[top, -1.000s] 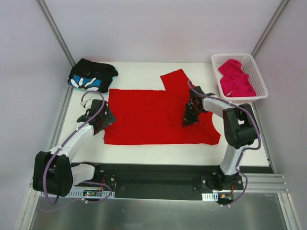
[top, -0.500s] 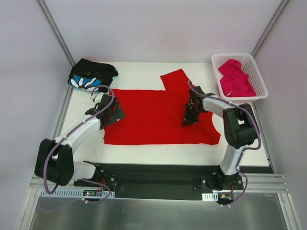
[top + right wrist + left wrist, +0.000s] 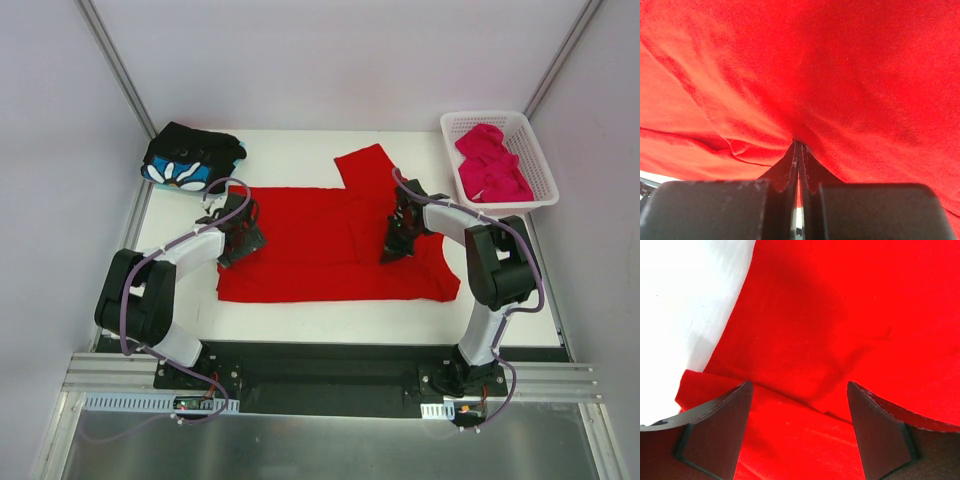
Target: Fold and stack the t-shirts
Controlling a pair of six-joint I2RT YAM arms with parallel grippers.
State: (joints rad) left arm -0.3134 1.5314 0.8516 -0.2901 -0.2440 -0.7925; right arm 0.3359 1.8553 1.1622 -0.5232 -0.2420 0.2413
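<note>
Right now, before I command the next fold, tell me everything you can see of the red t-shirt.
The red t-shirt is plain bright red soft cloth, lying mostly flat across the middle of the white table, one sleeve sticking out toward the far edge. The right pincer is shut on a puckered fold near its right end; the left pincer is open over its left edge, where the cloth is doubled.
</note>
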